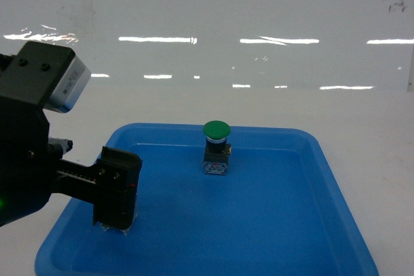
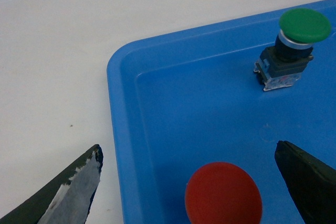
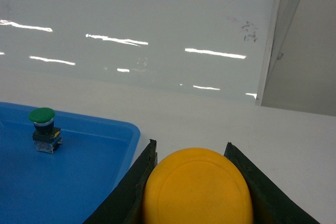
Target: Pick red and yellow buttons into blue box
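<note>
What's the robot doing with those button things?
It is collecting buttons. The right gripper has the yellow button squeezed between its fingers, out past the side of the shallow blue tray. The left gripper is open over the tray's left corner, with the red button sitting below its fingers, not squeezed yet. The green button stands in the tray. The big box they go into is not in view.
</note>
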Tool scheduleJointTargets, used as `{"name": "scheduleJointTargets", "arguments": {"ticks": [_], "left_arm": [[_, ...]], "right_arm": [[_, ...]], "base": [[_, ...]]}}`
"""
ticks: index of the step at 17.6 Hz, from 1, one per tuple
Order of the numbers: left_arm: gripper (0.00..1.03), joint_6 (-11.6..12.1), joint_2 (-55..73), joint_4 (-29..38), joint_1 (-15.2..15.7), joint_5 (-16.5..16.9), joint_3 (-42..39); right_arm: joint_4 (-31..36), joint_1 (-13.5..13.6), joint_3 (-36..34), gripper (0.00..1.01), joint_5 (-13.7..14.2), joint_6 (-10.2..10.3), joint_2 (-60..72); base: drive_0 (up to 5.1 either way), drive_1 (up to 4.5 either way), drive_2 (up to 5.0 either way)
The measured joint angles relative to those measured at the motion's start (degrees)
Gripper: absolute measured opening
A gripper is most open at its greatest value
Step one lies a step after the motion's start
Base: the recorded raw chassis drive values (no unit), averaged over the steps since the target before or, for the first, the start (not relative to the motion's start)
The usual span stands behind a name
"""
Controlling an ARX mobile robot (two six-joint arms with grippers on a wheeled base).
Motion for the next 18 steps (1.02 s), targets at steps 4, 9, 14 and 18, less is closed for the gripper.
{"name": "scheduleJointTargets", "arguments": {"ticks": [4,9,14,18], "left_arm": [[0.98,-0.15,4.76,0.48,-0.66,-0.15,1.95],[0.98,-0.44,8.35,1.75,-1.05,-0.07,1.18],[0.98,-0.55,12.46,3.85,-1.2,0.9,1.18],[0.58,-0.68,13.49,6.34,-1.27,0.68,1.16]], "right_arm": [[0.0,0.0,0.0,0.34,0.0,0.0,0.0],[-0.02,0.0,0.0,0.34,0.0,-0.02,0.02],[0.02,0.0,0.0,0.34,0.0,0.0,0.0],[0.0,0.0,0.0,0.34,0.0,-0.02,0.0]], "base": [[0.0,0.0,0.0],[0.0,0.0,0.0],[0.0,0.0,0.0],[0.0,0.0,0.0]]}}
